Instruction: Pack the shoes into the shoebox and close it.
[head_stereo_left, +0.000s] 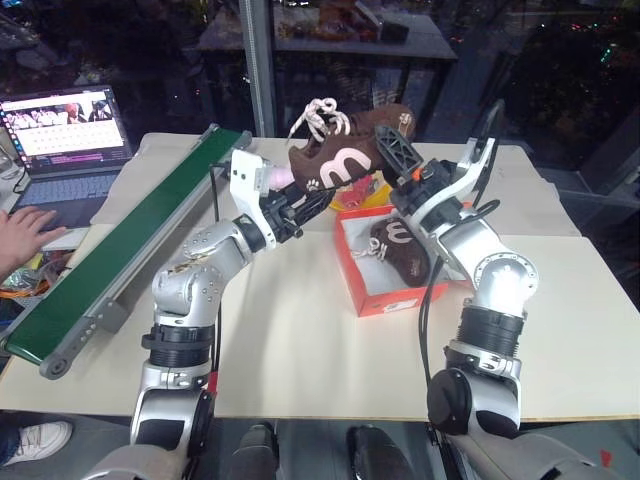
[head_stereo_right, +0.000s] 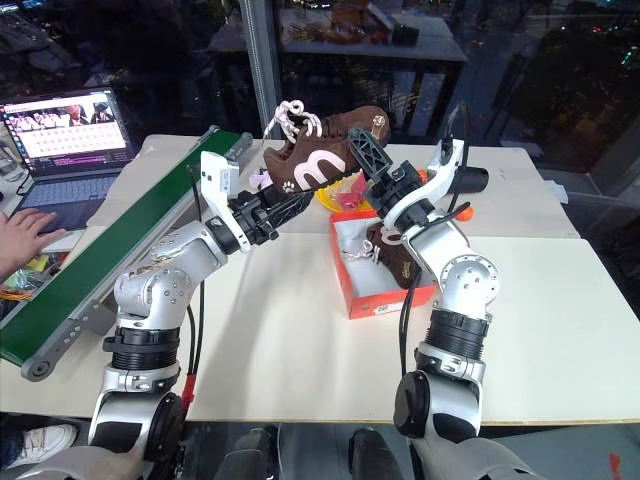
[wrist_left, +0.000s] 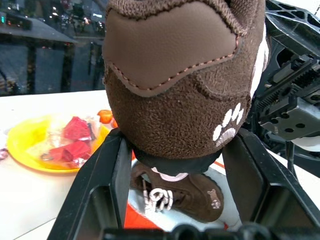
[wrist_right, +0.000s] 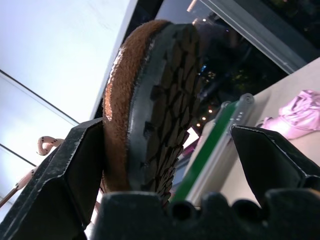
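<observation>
A long green conveyor belt (head_stereo_left: 120, 250) lies slantwise along the left side of the pale surface (head_stereo_left: 300, 350), and an open laptop (head_stereo_left: 65, 150) with a lit screen stands just beyond its far-left edge, a person's hand (head_stereo_left: 25, 235) resting in front of the keyboard. Farther back on the surface sits a yellow round plate (wrist_left: 30, 145) holding red wrapped pieces (wrist_left: 75, 140), with a small orange ball (wrist_left: 105, 116) just beside it. A pale pink soft bundle (wrist_right: 297, 112) lies near the far end of the belt, and dark windows with city lights stand behind.
</observation>
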